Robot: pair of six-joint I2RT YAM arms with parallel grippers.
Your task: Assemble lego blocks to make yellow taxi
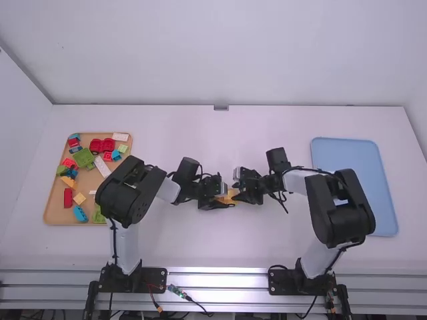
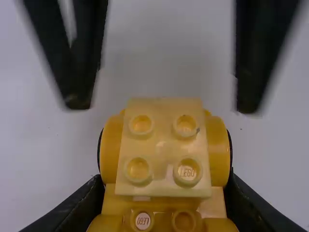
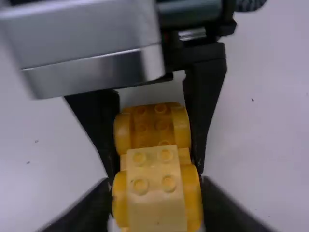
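On the table [image 1: 247, 240], between arms: one yellow taxi body [image 1: 231, 195], rounded sides; one paler studded block [image 2: 163, 164], apparently seated. Left gripper [image 2: 165, 177]: clamped on body. Right gripper [image 2: 164, 104]: fingers apart, nearby. Outstanding: probably upper parts (spare bricks [image 1: 79, 199] lie in the tray [image 1: 46, 217]).

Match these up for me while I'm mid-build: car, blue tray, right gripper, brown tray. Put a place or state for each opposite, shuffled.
Column one
1. Car
2. Blue tray
3. Right gripper
4. Brown tray

Column two
A. Jaws open
B. Holds loose blocks of several colours
C. Clamped between the jaws of the left gripper
D. Lies on the table's right side

Pairs: 1-C, 2-D, 3-A, 4-B
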